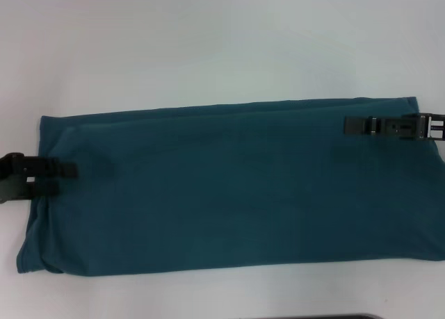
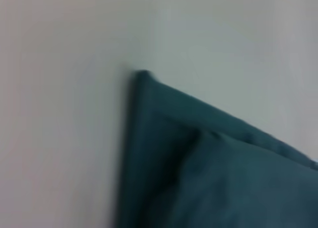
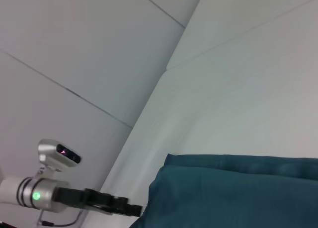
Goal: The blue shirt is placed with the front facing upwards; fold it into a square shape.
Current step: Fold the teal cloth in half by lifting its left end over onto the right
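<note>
White tabletop [image 1: 208, 41] carries the blue shirt [image 1: 229, 187] as a long band running left to right, left gripper [image 1: 66, 171] at its left end, right gripper [image 1: 351, 125] at its far-right corner; neither grip can be read.

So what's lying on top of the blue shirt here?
Only the pincers: left pincer over the blue shirt at its left edge, right pincer near its far right corner. Plain fabric faces up; whatever is folded underneath is covered.
</note>
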`<state>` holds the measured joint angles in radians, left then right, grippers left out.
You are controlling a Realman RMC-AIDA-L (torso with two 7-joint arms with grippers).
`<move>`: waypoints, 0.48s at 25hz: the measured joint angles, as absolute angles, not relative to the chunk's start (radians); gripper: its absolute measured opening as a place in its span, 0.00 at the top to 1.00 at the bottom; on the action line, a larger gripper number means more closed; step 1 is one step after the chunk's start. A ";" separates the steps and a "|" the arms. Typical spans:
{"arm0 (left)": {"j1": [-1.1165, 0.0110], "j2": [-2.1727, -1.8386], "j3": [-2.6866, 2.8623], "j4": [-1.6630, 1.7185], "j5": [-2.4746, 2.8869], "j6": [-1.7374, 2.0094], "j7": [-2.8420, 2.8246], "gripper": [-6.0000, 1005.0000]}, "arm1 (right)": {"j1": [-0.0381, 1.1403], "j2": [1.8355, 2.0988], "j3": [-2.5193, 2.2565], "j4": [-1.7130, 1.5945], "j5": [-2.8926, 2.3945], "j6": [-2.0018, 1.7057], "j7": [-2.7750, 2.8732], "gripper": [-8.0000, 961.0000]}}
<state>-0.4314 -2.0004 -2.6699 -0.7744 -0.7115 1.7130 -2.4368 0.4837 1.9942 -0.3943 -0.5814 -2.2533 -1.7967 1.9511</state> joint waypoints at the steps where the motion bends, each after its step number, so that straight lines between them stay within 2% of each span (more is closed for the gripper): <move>1: -0.430 -1.999 -2.679 -0.780 -0.726 1.742 -2.426 0.33 | 0.484 1.994 -0.394 -0.581 -2.253 -1.797 1.951 0.12; 6: -0.416 -1.993 -2.711 -0.854 -0.747 1.800 -2.423 0.33 | 0.485 1.994 -0.395 -0.581 -2.255 -1.796 1.951 0.12; 9: -0.432 -1.982 -2.679 -0.859 -0.705 1.773 -2.430 0.33 | 0.484 1.992 -0.396 -0.581 -2.256 -1.796 1.951 0.12; 12: -0.458 -1.986 -2.663 -0.868 -0.644 1.737 -2.442 0.33 | 0.484 1.989 -0.397 -0.581 -2.257 -1.796 1.955 0.12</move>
<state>-0.4582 -1.9859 -2.6630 -0.8677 -0.6438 1.7365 -2.4423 0.4842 1.9889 -0.3973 -0.5814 -2.2567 -1.7956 1.9551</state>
